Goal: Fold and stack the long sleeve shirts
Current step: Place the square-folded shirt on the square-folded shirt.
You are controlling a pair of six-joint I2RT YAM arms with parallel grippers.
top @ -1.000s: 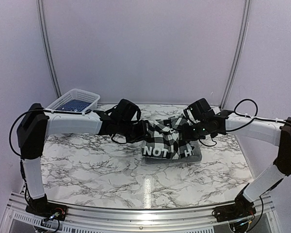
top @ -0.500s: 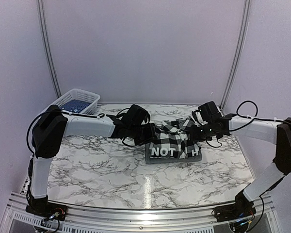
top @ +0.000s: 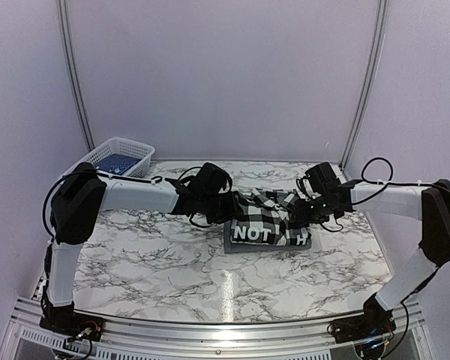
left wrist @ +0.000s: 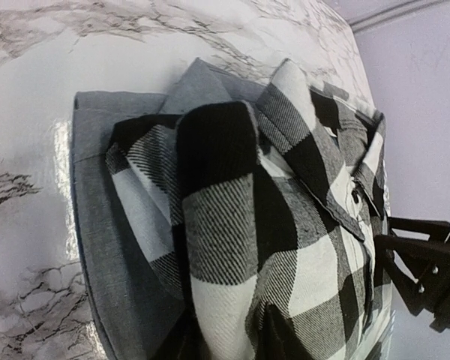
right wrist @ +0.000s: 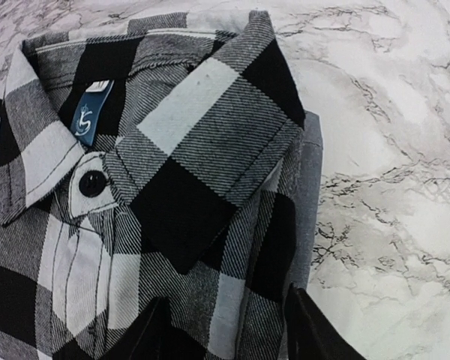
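A: Entry, shirt [top: 268,217] position?

B: Folded, lying on top of a grey folded cloth [top: 264,248]. Grey shows past the shirt on the cloth's near and left edges. The black band of white letters [top: 251,234] runs along the shirt's near edge, just above the cloth's near edge.

A: Detail from the wrist views?

B: Right wrist: collar [right wrist: 210,97] uppermost, one dark button [right wrist: 92,182] below it, a blue label [right wrist: 90,112] inside the neck. A grey strip of the cloth [right wrist: 309,187] shows past the shirt's edge.

A: Left gripper [top: 229,206]?

B: At the cloth's left end, against the shirt's edge. Its fingers are nearly out of its own view, but they stand partly open.

A: Right gripper [top: 300,214]?

B: At the cloth's right end. Fingertips [right wrist: 154,334] stand spread, with checked fabric lying between them and no pinch visible.

A: Surroundings?

B: The cloth rests on the marble table [top: 157,255], about mid-width. A white basket [top: 131,141] with something blue inside sits well apart, far-left of the cloth.
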